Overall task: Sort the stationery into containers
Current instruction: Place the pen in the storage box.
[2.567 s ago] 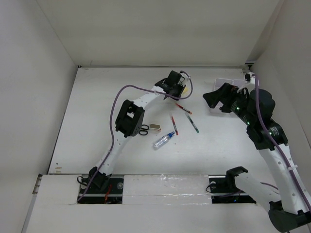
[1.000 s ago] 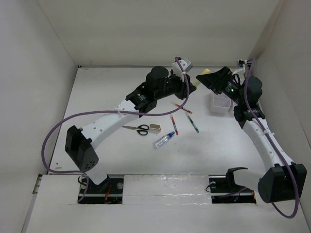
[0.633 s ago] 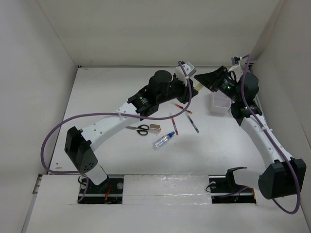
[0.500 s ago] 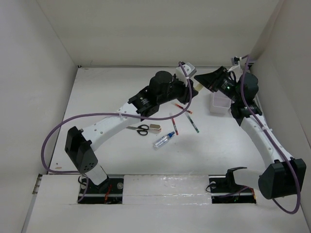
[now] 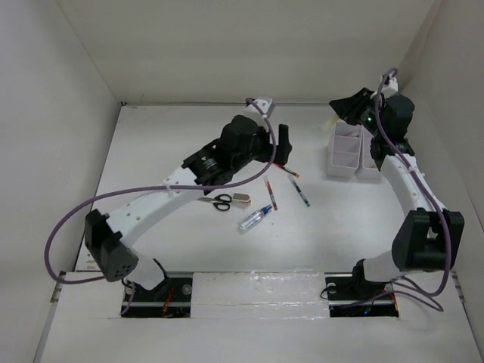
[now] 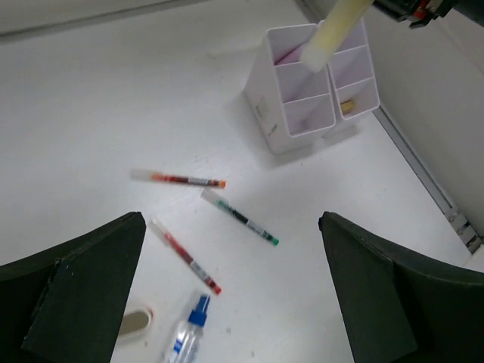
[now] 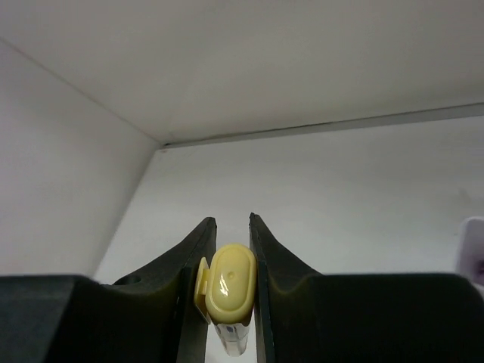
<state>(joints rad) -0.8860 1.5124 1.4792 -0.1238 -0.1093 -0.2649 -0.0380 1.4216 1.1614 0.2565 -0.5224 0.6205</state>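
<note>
My right gripper (image 7: 229, 224) is shut on a yellow highlighter (image 7: 231, 291), which hangs down between its fingers. From above, that gripper (image 5: 342, 112) holds the highlighter (image 5: 332, 120) over the back of two white containers (image 5: 330, 155) (image 5: 368, 163). In the left wrist view the highlighter (image 6: 333, 30) hovers above the left container (image 6: 265, 113). My left gripper (image 6: 234, 302) is open and empty, high over the pens. Two red pens (image 6: 178, 179) (image 6: 185, 257), a green pen (image 6: 240, 218), a blue-capped bottle (image 6: 185, 336) and an eraser (image 6: 136, 324) lie on the table.
Black-handled scissors (image 5: 217, 200) lie next to the eraser (image 5: 242, 199), below my left arm. The right container (image 6: 364, 89) holds a small tan item (image 6: 346, 106). White walls close the table at the back and on both sides; the containers stand near the right wall.
The right gripper shut on the yellow highlighter that the left one held. The left gripper opened and drew back left. The right arm carried the highlighter right, over the containers.
</note>
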